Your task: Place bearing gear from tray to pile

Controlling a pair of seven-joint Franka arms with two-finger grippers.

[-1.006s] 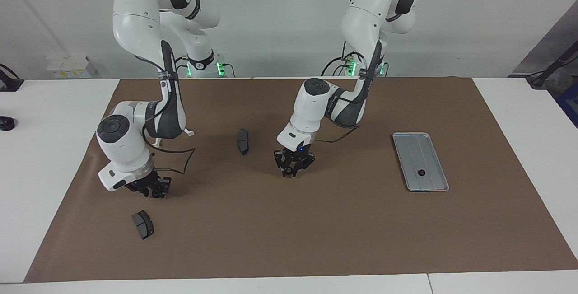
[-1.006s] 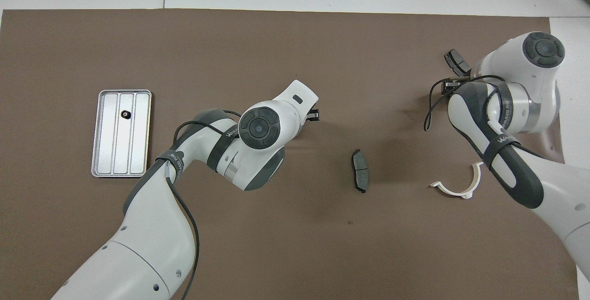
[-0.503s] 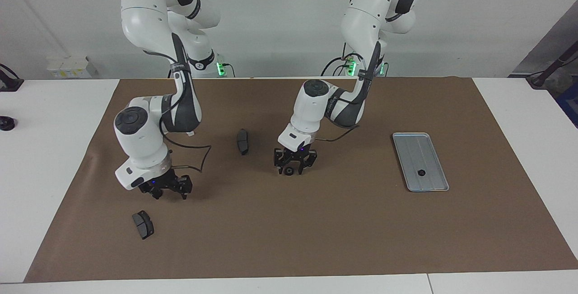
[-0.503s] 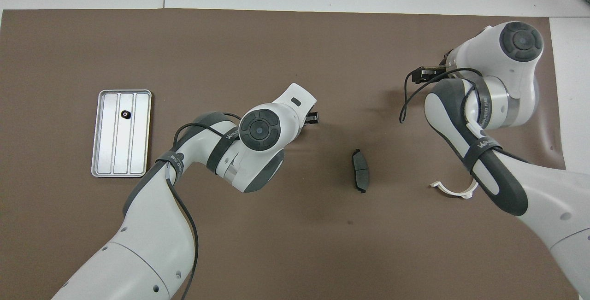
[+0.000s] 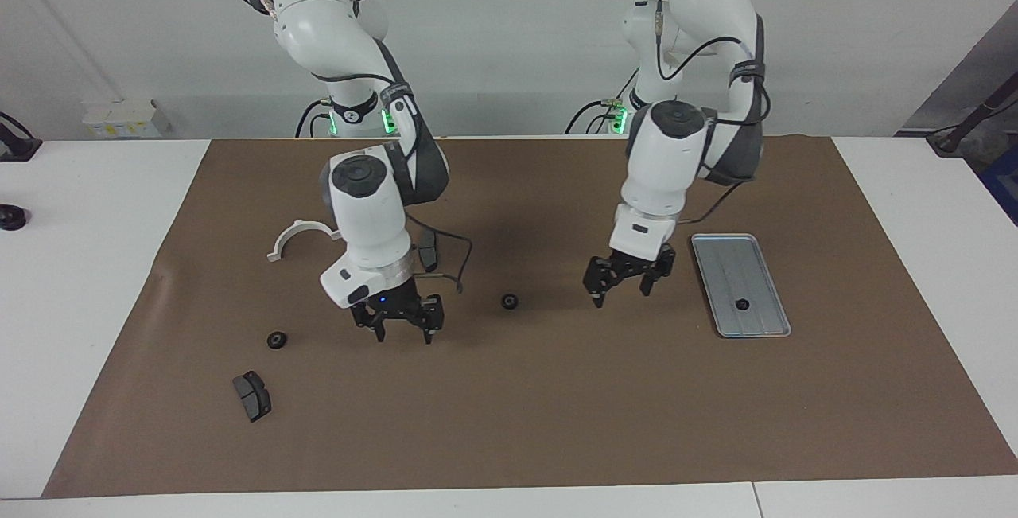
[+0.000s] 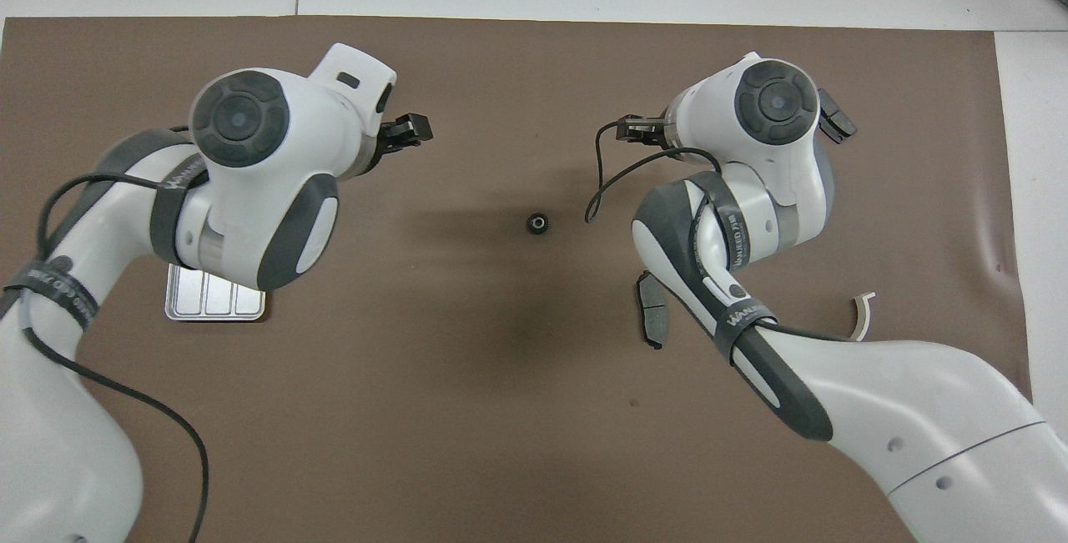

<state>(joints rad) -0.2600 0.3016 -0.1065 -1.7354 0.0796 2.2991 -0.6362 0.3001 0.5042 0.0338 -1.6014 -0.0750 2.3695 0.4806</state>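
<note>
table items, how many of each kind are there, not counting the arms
black gears: 3, one in the tray, one mid-mat, one toward the right arm's end
dark grey brake pads: 2
silver tray: 1
white half-ring bracket: 1
total: 7

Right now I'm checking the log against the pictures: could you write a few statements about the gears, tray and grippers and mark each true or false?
1. One small black round gear lies in the flat silver-grey metal tray. True.
2. The left gripper holds a gear. False: it is open and empty, beside the tray.
3. Two black gears lie on the brown mat. True.
4. The right gripper is shut on a dark grey brake pad. False: it is open, apart from it.
</note>
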